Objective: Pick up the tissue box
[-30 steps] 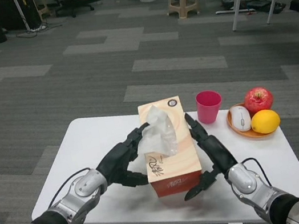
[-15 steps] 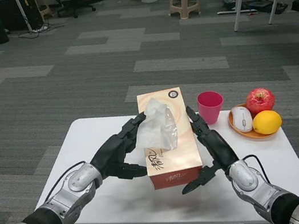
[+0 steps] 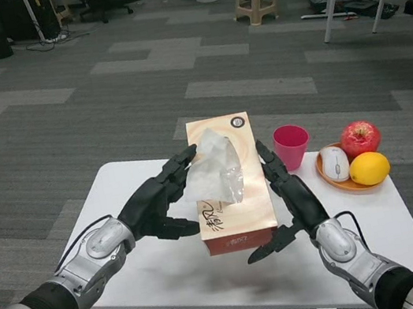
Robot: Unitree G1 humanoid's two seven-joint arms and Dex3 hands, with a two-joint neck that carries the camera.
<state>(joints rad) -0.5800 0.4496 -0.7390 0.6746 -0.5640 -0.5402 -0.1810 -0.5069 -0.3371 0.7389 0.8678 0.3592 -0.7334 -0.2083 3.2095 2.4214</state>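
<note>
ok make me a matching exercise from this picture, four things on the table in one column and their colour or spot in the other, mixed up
Column one:
1. tissue box
2. cup
3. apple
4. computer mouse

Column two:
A. white, lying in the orange dish next to the lemon
B. pink, standing just right of the box
C. held between the left robot hand and the right robot hand
D. red, at the far side of the dish

Pairs: 1-C, 2-B, 3-D, 4-A
</note>
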